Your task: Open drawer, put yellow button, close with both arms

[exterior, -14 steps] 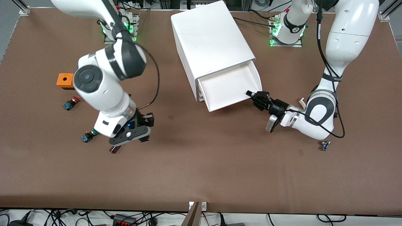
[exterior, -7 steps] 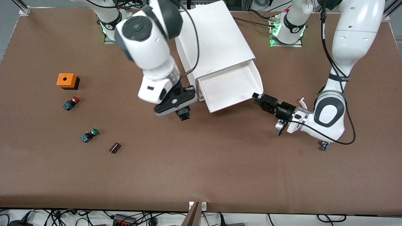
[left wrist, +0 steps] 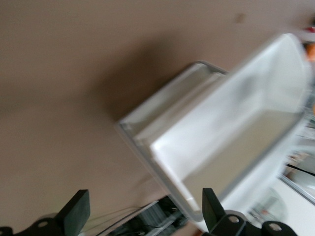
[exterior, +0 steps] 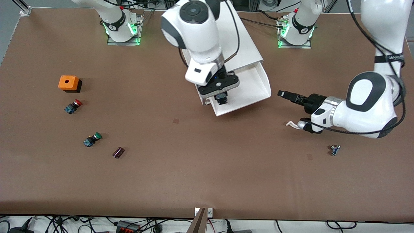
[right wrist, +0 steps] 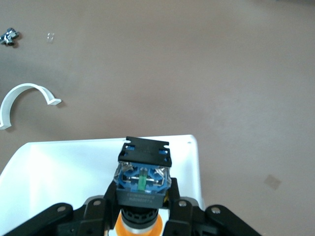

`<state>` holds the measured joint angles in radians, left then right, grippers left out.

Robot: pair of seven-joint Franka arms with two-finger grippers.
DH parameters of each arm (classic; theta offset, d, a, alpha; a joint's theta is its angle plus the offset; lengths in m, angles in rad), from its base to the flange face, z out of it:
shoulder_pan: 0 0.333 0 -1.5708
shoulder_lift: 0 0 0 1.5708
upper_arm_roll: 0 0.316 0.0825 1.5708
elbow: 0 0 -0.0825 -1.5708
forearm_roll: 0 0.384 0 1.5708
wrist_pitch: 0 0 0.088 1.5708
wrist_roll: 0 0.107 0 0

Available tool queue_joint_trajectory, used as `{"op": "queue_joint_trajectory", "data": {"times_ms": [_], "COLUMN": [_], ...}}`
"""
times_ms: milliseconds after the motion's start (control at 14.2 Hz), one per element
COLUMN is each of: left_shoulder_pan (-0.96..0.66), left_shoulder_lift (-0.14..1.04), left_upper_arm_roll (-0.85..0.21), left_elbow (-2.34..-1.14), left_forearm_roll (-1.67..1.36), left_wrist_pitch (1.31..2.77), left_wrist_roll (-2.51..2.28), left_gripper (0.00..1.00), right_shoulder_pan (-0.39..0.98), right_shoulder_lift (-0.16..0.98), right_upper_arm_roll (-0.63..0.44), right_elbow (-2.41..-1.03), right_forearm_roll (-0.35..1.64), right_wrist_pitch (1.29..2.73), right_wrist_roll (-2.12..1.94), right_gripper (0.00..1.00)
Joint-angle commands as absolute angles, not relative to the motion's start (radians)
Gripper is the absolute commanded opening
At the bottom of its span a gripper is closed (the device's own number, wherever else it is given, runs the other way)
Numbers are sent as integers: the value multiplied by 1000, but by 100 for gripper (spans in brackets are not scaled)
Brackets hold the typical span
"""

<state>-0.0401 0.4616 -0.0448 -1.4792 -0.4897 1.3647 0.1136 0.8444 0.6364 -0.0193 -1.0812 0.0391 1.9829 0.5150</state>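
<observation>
The white cabinet (exterior: pixel 249 51) stands mid-table with its top drawer (exterior: pixel 263 81) pulled out and nothing lying in it. My right gripper (exterior: pixel 221 97) hangs over that open drawer, shut on the yellow button (right wrist: pixel 142 177). The button's black and blue body points away from the hand, and its orange cap sits between the fingers (right wrist: pixel 110 199). The right wrist view shows the drawer's white floor (right wrist: pixel 59 172) below the button. My left gripper (exterior: pixel 288 96) is open over bare table beside the drawer, toward the left arm's end. In the left wrist view the gripper (left wrist: pixel 145 211) holds nothing and faces the drawer (left wrist: pixel 211 137).
Toward the right arm's end lie an orange box (exterior: pixel 68 83), a red-capped button (exterior: pixel 73 106), a green-capped button (exterior: pixel 92 139) and a small dark piece (exterior: pixel 118 152). A small blue part (exterior: pixel 334 149) lies near the left arm's elbow.
My right arm has carried the yellow button from beside the green-capped button to over the open drawer. My left gripper has opened and drawn away from the drawer's front.
</observation>
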Motion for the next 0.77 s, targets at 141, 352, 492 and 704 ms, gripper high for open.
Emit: {"op": "queue_joint_trajectory", "data": {"times_ms": [141, 352, 492, 704], "left_shoulder_pan": [-60, -77, -78, -74], "left_shoulder_lift": [462, 489, 500, 503], "left_upper_arm_roll": [-49, -49, -40, -43], "left_elbow": [-1437, -1373, -1356, -1355], "left_forearm_roll": [-256, -135, -120, -22], "left_wrist_pitch": [1447, 1450, 1457, 1532], "left_wrist_roll": [84, 89, 84, 45], "left_gripper": [100, 100, 100, 100], "right_shoulder_pan": [876, 896, 908, 911], "right_shoulder_lift": [695, 724, 739, 753], "right_upper_arm_roll": [-31, -29, -29, -29], "right_elbow": [-1023, -1023, -1022, -1023], "right_forearm_roll": [48, 48, 48, 49], "right_wrist_pitch": [1965, 1967, 1967, 1971], "right_wrist_roll": [541, 541, 540, 540], "right_gripper": [0, 0, 0, 0]}}
